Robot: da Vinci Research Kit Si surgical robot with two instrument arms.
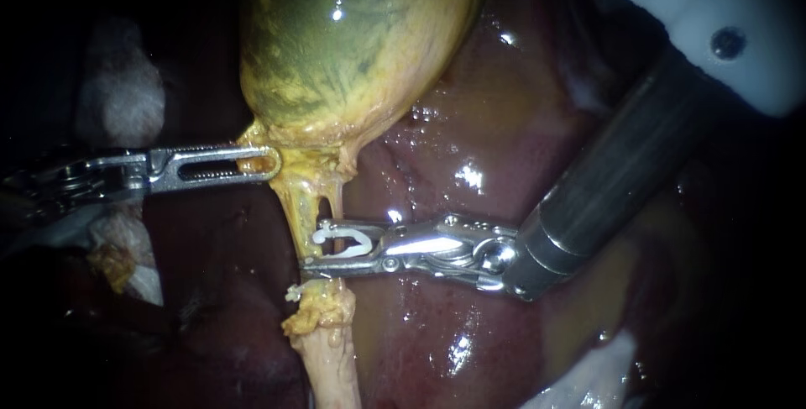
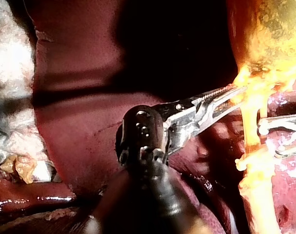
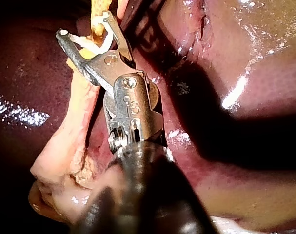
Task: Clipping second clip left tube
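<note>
Endoscope, left tool (image 1: 256,163): jaws closed on the gallbladder (image 1: 353,31) neck, pulling the left tube (image 1: 295,207) taut beyond its tip.
Endoscope, right tool (image 1: 315,249): jaws apart, carrying an unclosed white clip (image 1: 357,243). The tube crosses their tips. What looks like a small clip (image 1: 292,294) sits just past the lower jaw.
Left wrist, left tool (image 2: 235,95): tube (image 2: 250,131) hangs ahead of it. Traction should hold steady.
Right wrist, right tool (image 3: 84,27): tube (image 3: 96,22) lies between the jaws. It is probably best to advance until the clip (image 3: 82,40) spans the tube, then squeeze squarely.

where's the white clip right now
Endoscope view, centre: the white clip is held between the jaws of the right instrument, against the tubes just below the gallbladder.
</note>
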